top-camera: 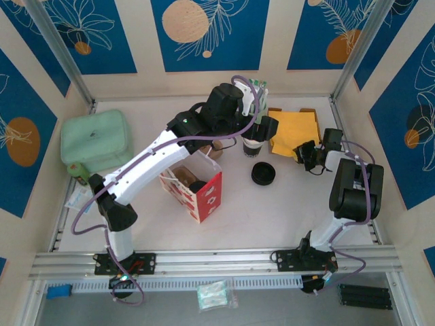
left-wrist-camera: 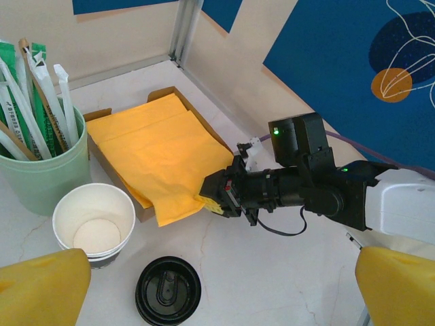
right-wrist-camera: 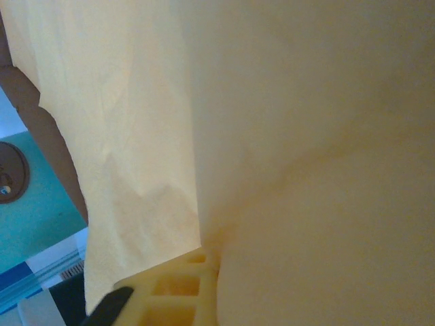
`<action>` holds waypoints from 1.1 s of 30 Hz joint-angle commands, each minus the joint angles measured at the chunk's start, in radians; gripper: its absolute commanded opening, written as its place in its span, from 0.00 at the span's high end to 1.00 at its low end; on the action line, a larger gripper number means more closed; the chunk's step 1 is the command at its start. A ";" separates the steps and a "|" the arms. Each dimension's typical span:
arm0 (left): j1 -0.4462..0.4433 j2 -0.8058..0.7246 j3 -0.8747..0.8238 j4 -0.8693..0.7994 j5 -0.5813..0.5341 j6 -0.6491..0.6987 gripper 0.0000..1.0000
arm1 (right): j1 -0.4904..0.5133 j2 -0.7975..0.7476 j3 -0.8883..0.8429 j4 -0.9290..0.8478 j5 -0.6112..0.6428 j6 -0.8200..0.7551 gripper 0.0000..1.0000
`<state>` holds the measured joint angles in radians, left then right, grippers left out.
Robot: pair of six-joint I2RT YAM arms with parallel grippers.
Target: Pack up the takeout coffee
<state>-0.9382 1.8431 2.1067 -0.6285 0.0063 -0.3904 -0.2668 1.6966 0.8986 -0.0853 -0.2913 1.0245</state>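
Right gripper (left-wrist-camera: 221,195), clamped on a corner of the yellow paper sheet (left-wrist-camera: 156,146); left gripper (left-wrist-camera: 221,288), spread wide, nothing held.
The takeout coffee (top-camera: 197,185) is judged to be stood inside the red-and-white bag (top-camera: 211,198), only its black lid being made out. With the sheet pinched at one corner, a tear could be caused, or further sheets and the cardboard tray (left-wrist-camera: 163,92) dragged along; the lidless cup (left-wrist-camera: 94,224) beside it could be toppled.
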 commanded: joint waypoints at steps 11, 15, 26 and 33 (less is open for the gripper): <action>-0.011 -0.067 0.021 -0.042 -0.043 0.039 0.01 | -0.015 -0.275 0.083 -0.131 -0.001 -0.044 1.00; -0.010 -0.101 -0.009 -0.046 -0.072 0.053 0.01 | -0.003 -0.345 0.130 -0.186 -0.012 -0.060 1.00; 0.002 -0.208 -0.084 -0.064 -0.166 0.093 0.01 | 0.075 -0.532 0.261 -0.334 -0.062 -0.092 1.00; 0.021 -0.306 -0.159 -0.053 -0.228 0.115 0.01 | 0.173 -0.589 0.412 -0.439 -0.129 -0.114 1.00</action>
<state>-0.9302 1.5890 1.9656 -0.6762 -0.1696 -0.3046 -0.1219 1.1343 1.2457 -0.4492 -0.3672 0.9417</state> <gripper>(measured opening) 0.994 0.053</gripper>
